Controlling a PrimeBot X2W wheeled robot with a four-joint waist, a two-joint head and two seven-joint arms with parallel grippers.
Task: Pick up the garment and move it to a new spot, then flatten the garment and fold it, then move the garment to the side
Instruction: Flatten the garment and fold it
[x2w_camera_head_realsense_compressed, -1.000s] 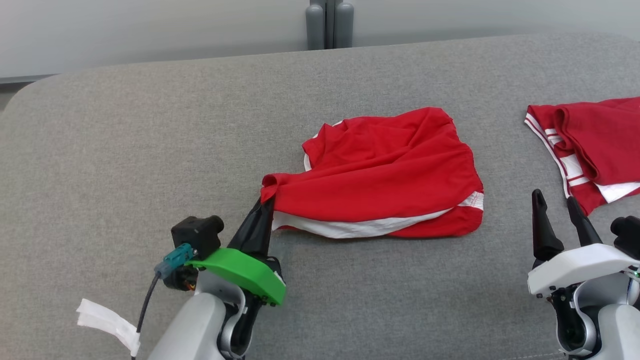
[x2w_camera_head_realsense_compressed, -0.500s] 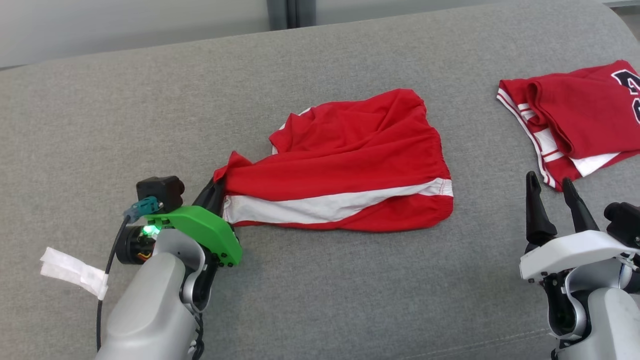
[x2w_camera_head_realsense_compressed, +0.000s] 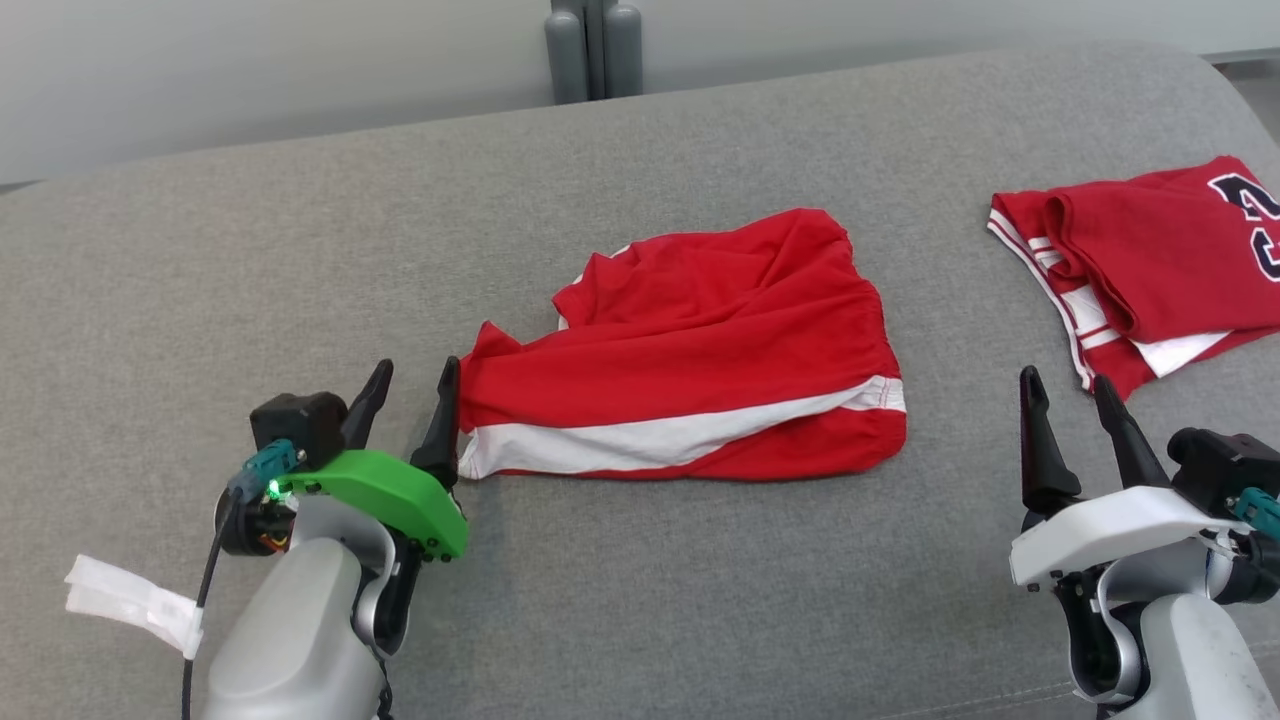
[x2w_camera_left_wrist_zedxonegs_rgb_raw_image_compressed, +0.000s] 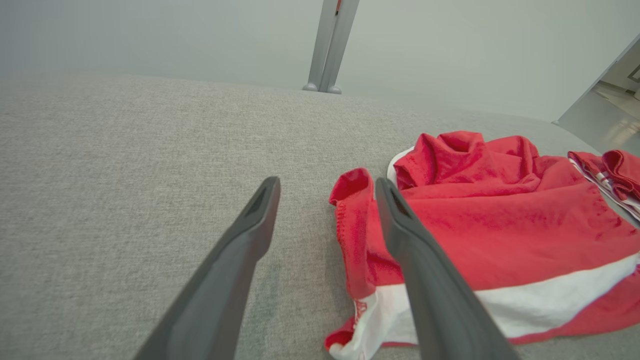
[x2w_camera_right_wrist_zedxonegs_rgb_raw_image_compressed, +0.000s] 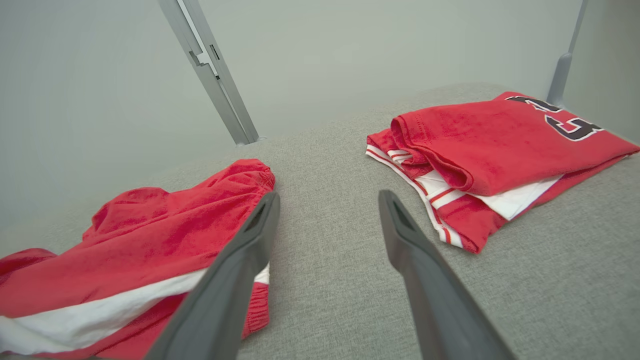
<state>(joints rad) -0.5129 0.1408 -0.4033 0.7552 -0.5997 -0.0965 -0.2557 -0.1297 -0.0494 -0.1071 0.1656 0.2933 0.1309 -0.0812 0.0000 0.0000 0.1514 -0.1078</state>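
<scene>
Two grippers and two red garments share the grey bench (x2w_camera_head_realsense_compressed: 300, 250). At far left, a white strip (x2w_camera_head_realsense_compressed: 130, 600) hangs by the left arm. The left gripper (x2w_camera_head_realsense_compressed: 418, 365) is now released, fingers spread; half a second ago it was clenched on the garment's corner. The garment (x2w_camera_head_realsense_compressed: 700, 350), red shorts with one white stripe, lies mid-bench, rumpled. Its left corner is just beside the inner finger in the head view. The left wrist view brings out that corner's hem (x2w_camera_left_wrist_zedxonegs_rgb_raw_image_compressed: 352, 200) standing curled between the fingers. The right gripper (x2w_camera_head_realsense_compressed: 1064, 376) hangs released and empty, apart from both garments. At far right lies a folded jersey (x2w_camera_head_realsense_compressed: 1150, 250); the right wrist view shows its dark numerals (x2w_camera_right_wrist_zedxonegs_rgb_raw_image_compressed: 565, 120).
</scene>
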